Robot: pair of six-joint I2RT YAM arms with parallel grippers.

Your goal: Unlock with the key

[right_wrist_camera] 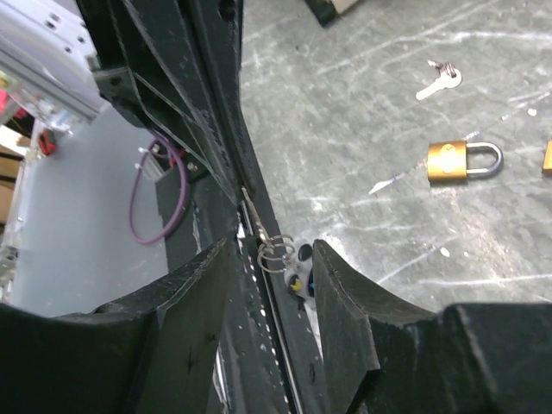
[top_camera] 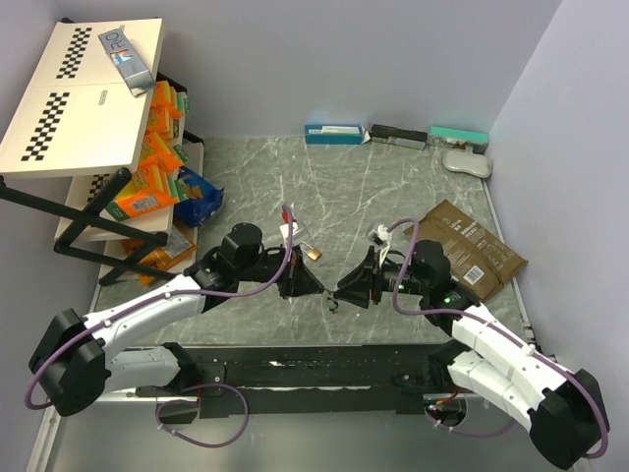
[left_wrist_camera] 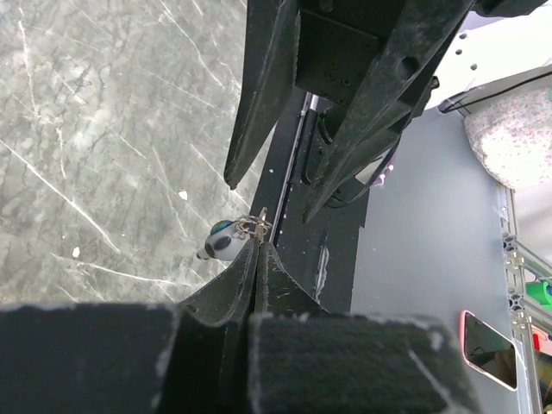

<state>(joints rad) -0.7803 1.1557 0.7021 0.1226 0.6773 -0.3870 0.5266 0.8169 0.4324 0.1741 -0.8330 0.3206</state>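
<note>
My left gripper (top_camera: 319, 285) (left_wrist_camera: 257, 243) is shut on the thin key (right_wrist_camera: 250, 207), edge-on between its tips. A wire key ring (right_wrist_camera: 276, 252) and a small black-and-white charm (left_wrist_camera: 222, 244) (right_wrist_camera: 300, 278) hang from the key's end. My right gripper (top_camera: 340, 292) (right_wrist_camera: 272, 259) faces the left one tip to tip. It is open, one finger on each side of the ring and charm, gripping neither. The brass padlock (right_wrist_camera: 461, 161) (top_camera: 313, 254) lies flat on the marble table (top_camera: 393, 197), beyond both grippers, shackle closed.
A second loose key (right_wrist_camera: 438, 82) lies past the padlock, and another brass piece (right_wrist_camera: 548, 158) shows at the frame edge. A brown packet (top_camera: 472, 251) lies right. A rack of snack packets (top_camera: 157, 177) stands left. Boxes (top_camera: 334, 133) line the back wall.
</note>
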